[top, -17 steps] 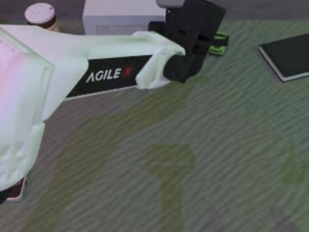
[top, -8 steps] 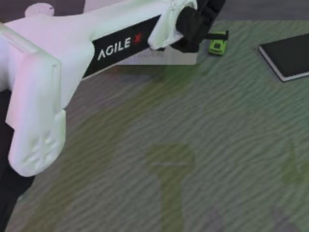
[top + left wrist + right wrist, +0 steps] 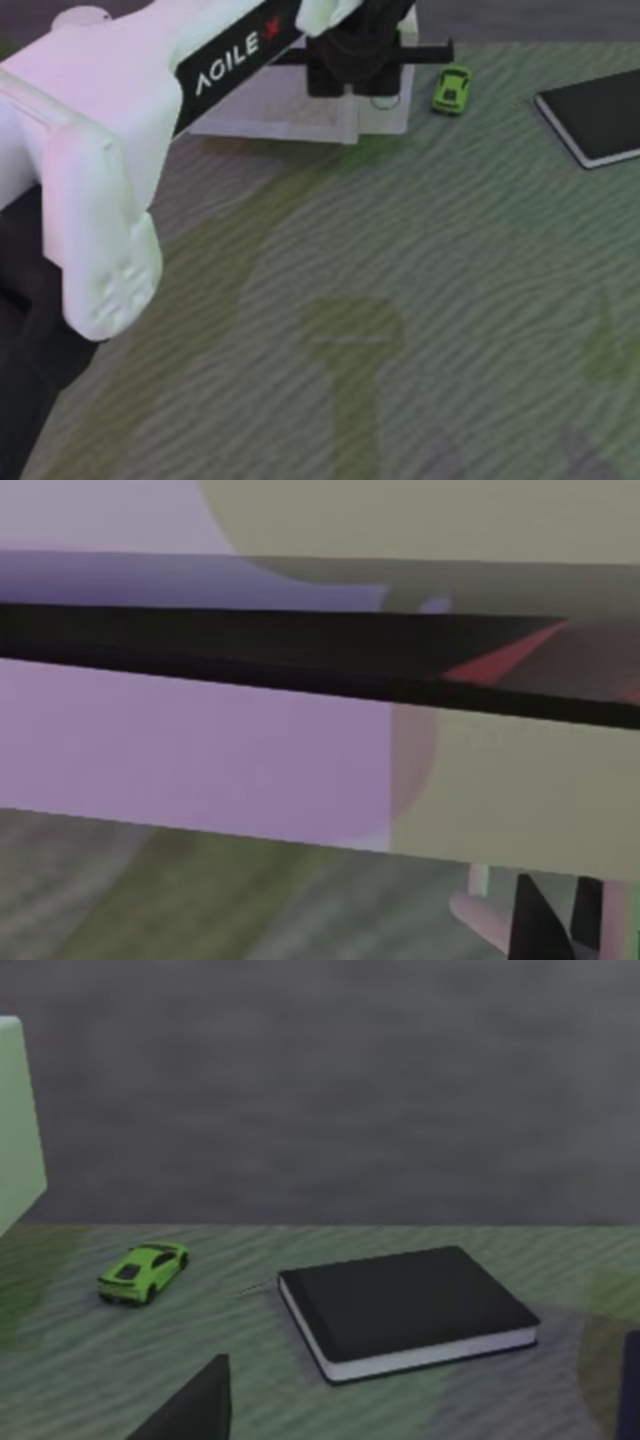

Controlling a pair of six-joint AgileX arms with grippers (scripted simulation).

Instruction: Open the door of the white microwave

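Left gripper (image 3: pixel 362 62) sits over the microwave (image 3: pixel 300 110) at table's far left-centre, at its door (image 3: pixel 270 120); can't tell if fingers are shut or spread. Risk: grip slips off door edge mid-swing, or arm bumps toy car (image 3: pixel 451 88) beside it. Book (image 3: pixel 590 115) far right.

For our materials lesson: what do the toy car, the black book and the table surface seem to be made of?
Green toy car: likely glossy plastic or painted metal, given its smooth bright shell. Black book: matte cover, possibly card or leatherette, with a pale page edge suggesting paper. Table: looks like woven cloth, judging by its wavy ribbed texture.
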